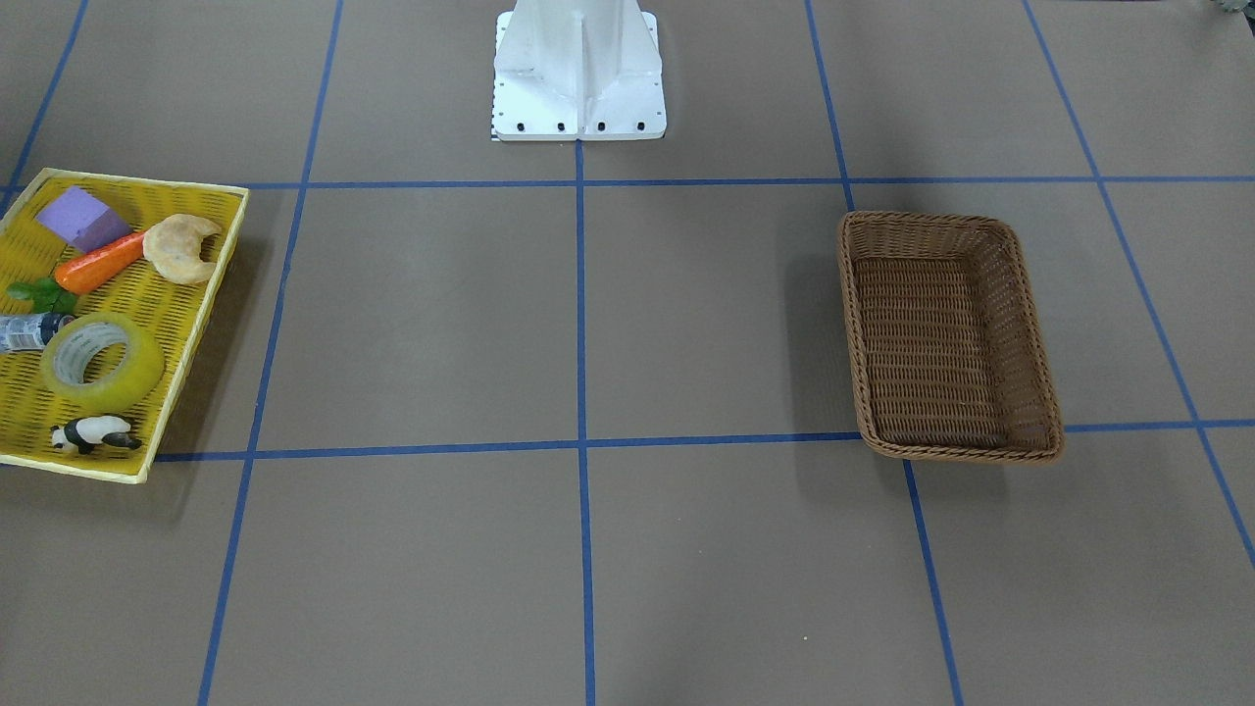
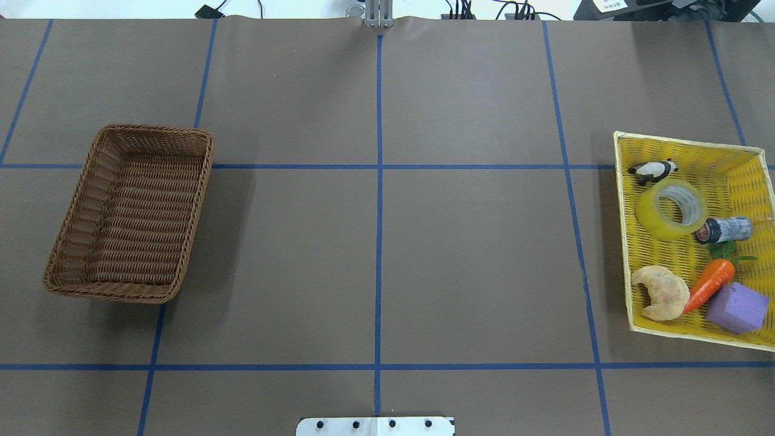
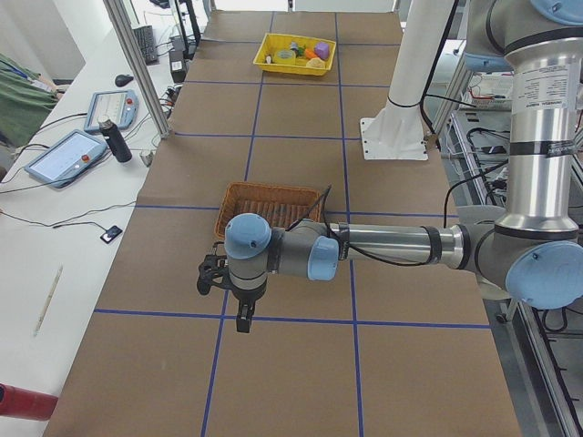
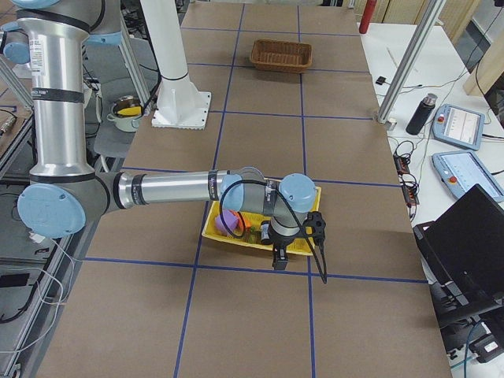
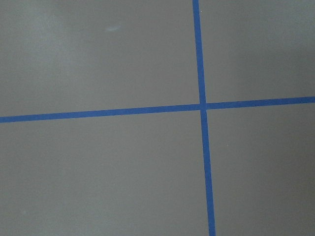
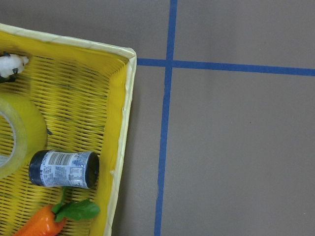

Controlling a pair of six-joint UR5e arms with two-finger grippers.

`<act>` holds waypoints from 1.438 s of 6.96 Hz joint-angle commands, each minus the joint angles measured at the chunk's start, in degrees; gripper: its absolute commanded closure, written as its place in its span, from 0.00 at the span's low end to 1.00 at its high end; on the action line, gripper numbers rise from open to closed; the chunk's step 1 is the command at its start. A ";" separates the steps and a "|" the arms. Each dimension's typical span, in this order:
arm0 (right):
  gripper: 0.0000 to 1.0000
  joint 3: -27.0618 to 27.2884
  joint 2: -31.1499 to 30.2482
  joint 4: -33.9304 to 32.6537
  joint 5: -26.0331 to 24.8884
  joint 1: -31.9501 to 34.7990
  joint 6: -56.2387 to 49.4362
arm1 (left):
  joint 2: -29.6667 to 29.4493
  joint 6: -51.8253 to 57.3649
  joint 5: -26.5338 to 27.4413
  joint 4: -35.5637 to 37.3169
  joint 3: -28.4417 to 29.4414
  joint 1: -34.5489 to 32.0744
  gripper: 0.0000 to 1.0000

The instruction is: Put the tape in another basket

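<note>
The tape (image 1: 137, 378) (image 2: 651, 215) is a translucent yellow roll lying flat in a yellow mesh tray (image 1: 167, 294) (image 2: 684, 151). Its edge shows at the left of the right wrist view (image 6: 24, 125). The empty brown wicker basket (image 1: 946, 338) (image 2: 130, 212) sits on the opposite side of the table. My left gripper (image 3: 244, 320) hangs over a blue tape cross, beyond the basket's end (image 3: 273, 196). Only the side views show the grippers. My right gripper (image 4: 277, 260) hovers at the tray's outer edge (image 4: 216, 232). I cannot tell whether either gripper is open or shut.
The tray also holds a panda figure (image 2: 652, 171), a small dark-capped bottle (image 2: 723, 230), a carrot (image 2: 708, 284), a croissant (image 2: 661, 293) and a purple block (image 2: 736, 308). The white robot pedestal (image 1: 578, 74) stands at mid-table. Metal posts (image 4: 405, 67) and tablets (image 4: 458, 126) line the operators' side.
</note>
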 commanded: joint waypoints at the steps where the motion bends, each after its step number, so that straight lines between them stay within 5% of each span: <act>1: 0.00 0.30 2.54 5.24 -0.80 0.00 -0.21 | -0.17 -0.17 -0.55 -0.24 -0.74 0.16 0.02; 3: 0.00 -1.11 3.54 6.30 0.68 -0.53 -0.20 | -1.66 0.79 -0.03 -1.55 -0.65 0.34 0.02; 5: 0.00 -1.81 1.96 19.16 1.57 -2.88 0.14 | -1.23 0.35 0.06 -2.70 -0.56 1.92 0.02; 7: 0.00 -2.95 2.91 20.81 6.73 -9.81 0.23 | -1.74 -2.61 -0.46 -4.99 0.05 2.01 0.02; 10: 0.00 -3.30 5.11 20.98 5.71 -17.20 -0.56 | -3.51 -10.09 -3.25 -5.34 1.72 2.01 0.02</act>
